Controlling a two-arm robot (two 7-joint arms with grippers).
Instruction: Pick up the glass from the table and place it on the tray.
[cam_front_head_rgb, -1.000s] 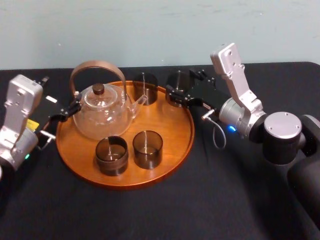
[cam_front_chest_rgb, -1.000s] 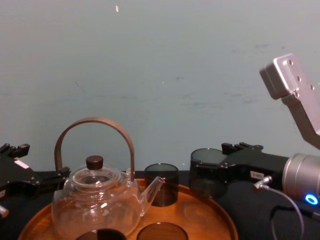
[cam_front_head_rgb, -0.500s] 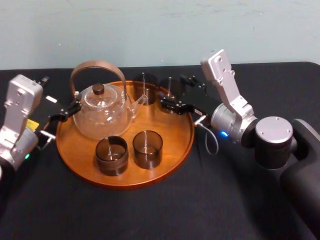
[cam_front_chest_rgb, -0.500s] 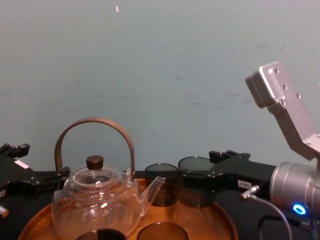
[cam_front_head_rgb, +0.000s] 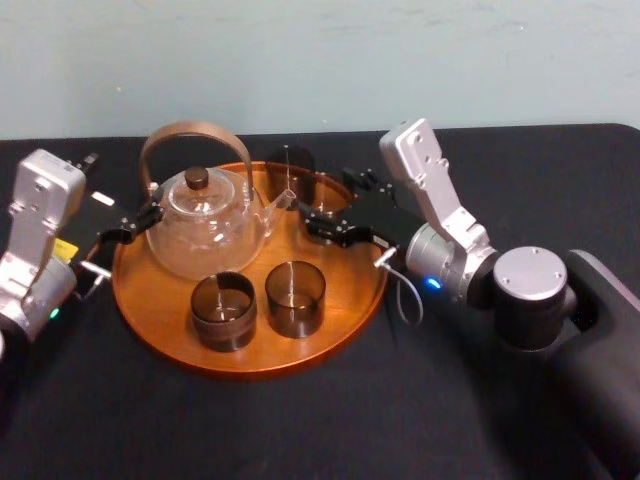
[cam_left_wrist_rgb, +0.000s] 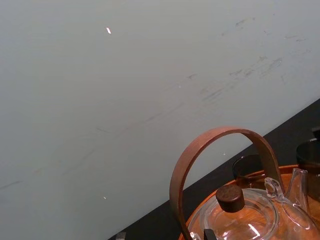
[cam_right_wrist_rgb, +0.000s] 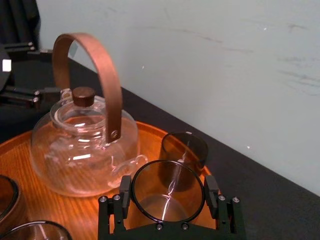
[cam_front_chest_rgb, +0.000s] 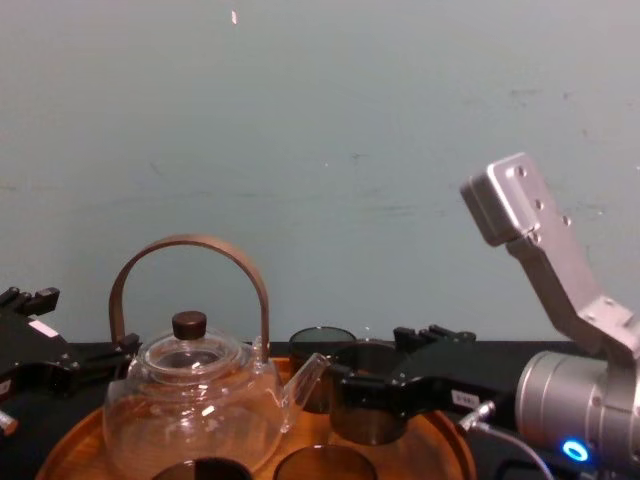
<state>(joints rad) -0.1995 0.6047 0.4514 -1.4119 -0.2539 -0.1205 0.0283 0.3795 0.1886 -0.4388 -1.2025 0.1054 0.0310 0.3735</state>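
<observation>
Right hand (cam_front_head_rgb: 325, 232) stretched level over the tray (cam_front_head_rgb: 250, 365), clamping the glass (cam_right_wrist_rgb: 167, 190) (beside teapot (cam_front_head_rgb: 205, 235) spout). Left hand (cam_front_head_rgb: 125, 228) parked left of tray; grip unclear.

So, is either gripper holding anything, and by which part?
The right gripper holds a smoky glass by its side walls near the rim; the left gripper sits beside the teapot.

Right claw (cam_front_head_rgb: 325, 231) carried glass (cam_right_wrist_rgb: 167, 200) over tray (cam_front_head_rgb: 345, 285), perhaps lower.
</observation>
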